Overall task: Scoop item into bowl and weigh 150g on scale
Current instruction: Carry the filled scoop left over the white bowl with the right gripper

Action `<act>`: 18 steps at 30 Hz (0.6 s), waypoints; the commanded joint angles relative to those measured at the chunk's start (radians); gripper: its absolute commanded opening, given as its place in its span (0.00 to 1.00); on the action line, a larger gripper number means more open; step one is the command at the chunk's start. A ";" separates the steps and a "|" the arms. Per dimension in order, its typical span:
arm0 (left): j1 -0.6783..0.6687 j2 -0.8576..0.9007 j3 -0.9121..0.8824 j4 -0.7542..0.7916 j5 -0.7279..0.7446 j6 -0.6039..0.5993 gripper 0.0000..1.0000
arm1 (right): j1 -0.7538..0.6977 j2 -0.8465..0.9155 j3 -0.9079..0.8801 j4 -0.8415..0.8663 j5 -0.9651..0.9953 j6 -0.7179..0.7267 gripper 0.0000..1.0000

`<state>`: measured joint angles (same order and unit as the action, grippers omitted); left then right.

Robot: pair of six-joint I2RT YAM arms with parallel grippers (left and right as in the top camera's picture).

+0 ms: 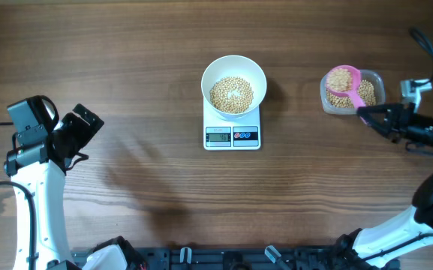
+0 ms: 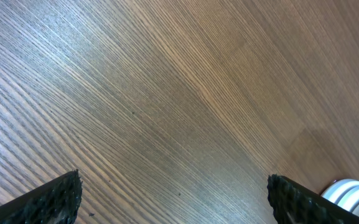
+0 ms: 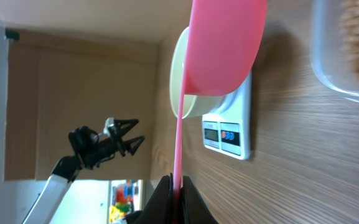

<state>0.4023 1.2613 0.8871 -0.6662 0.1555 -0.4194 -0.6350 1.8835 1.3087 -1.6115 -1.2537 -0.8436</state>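
Clamped on the heaped pink scoop [image 1: 356, 78] at three o'clock of the bowl [image 1: 205, 79], the right end effector [image 1: 362, 112] risks spilling beans [image 1: 340, 78] onto the counter [image 1: 126, 75].

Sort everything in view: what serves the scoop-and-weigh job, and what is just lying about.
In the job: beans; white bowl on the scale; pink scoop, loaded, pinched by the right fingers; clear tub of more beans.

Lying about: left fingers, open over the table, touching nothing; black cable at the right edge.
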 commanded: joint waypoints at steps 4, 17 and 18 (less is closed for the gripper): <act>0.006 0.000 -0.003 0.003 0.011 0.020 1.00 | 0.137 -0.007 -0.003 -0.001 -0.125 0.016 0.05; 0.006 -0.001 -0.003 0.003 0.012 0.020 1.00 | 0.434 -0.014 0.178 0.008 -0.138 0.153 0.04; 0.006 -0.001 -0.003 0.003 0.012 0.020 1.00 | 0.451 -0.014 0.206 0.022 -0.138 0.181 0.05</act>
<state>0.4023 1.2613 0.8871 -0.6662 0.1555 -0.4194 -0.2314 1.8835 1.4147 -1.6112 -1.3392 -0.7406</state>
